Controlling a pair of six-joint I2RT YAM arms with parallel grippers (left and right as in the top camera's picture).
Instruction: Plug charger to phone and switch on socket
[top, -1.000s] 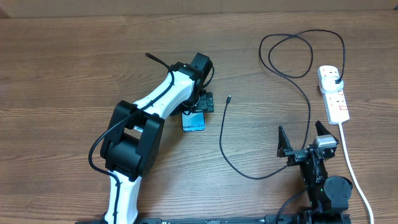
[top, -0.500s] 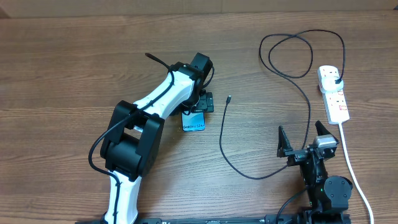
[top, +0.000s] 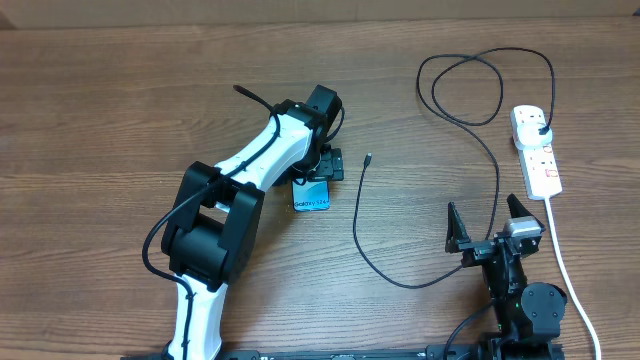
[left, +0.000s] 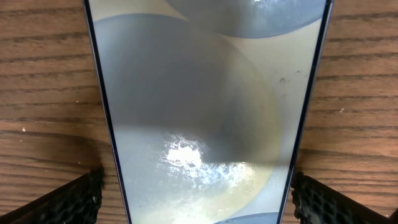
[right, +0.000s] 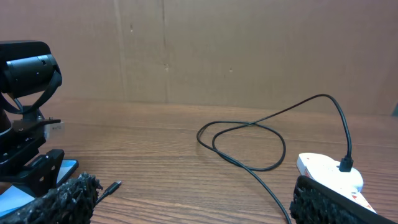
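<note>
The phone (top: 312, 196) lies flat on the table with its blue screen up, and it fills the left wrist view (left: 205, 106). My left gripper (top: 320, 172) hangs open over its far end, one finger (left: 68, 202) on each side with wood showing in the gaps. The charger (top: 400, 275) is a thin black cable. Its small tip (top: 368, 158) lies free on the table right of the phone, and its plug (top: 543, 130) sits in the socket (top: 536, 152) at the right. My right gripper (top: 488, 225) stands open and empty near the front edge, with the cable tip (right: 114, 185) ahead on its left.
A thick white cord (top: 570, 280) runs from the socket toward the front right edge. The cable makes a loop (top: 470, 85) at the back right. A brown cardboard wall (right: 217, 50) closes the far side of the table.
</note>
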